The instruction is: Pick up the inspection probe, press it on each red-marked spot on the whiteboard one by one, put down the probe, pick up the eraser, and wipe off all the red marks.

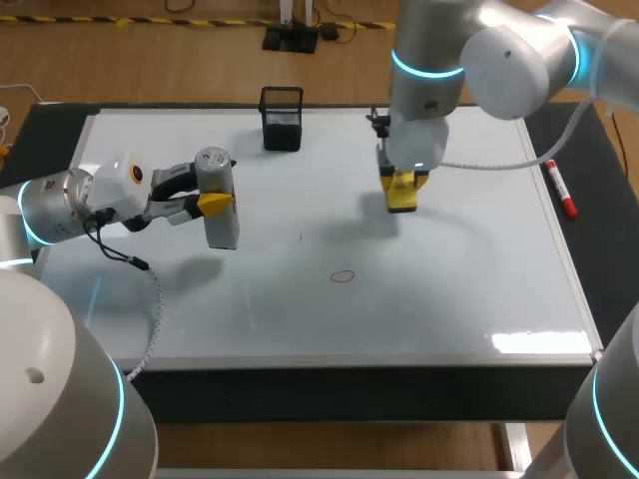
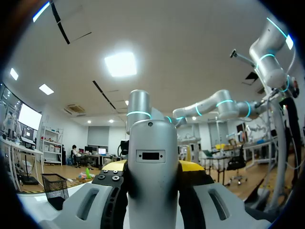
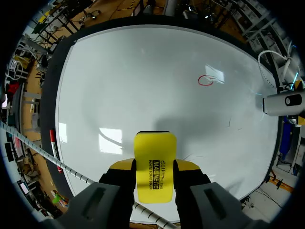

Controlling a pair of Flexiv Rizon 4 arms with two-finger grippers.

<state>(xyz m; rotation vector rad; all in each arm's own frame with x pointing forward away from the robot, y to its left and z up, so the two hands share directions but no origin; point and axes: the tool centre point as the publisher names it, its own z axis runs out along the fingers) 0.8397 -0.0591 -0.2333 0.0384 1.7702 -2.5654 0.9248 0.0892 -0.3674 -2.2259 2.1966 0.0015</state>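
My right gripper (image 3: 155, 167) is clamped on the yellow eraser (image 1: 402, 190), one yellow tip against each long edge. The eraser's long axis therefore runs straight out along the fingers, with its free end ahead of them. From the shadow under it, I judge it hangs just above the whiteboard (image 1: 479, 289), not on it. My left gripper (image 2: 152, 168) is closed around the grey inspection probe (image 1: 220, 210), fingers on both sides of its body, and holds it over the left part of the board, apparently clear of the surface. I can make out only one red mark (image 1: 342, 276), a small ring in the middle of the board toward the near edge. It lies between the two arms and looks somewhat nearer the eraser than the probe. In the right wrist view the ring sits ahead of the eraser's free end and off toward the probe's side, not on the line of the fingers. I judge a wipe needs the right arm to swing across toward my left and come down flat. The probe is not yet put down. A mesh holder (image 1: 282, 118) stands at the far edge, and a red marker (image 1: 559, 190) lies along the right rim.
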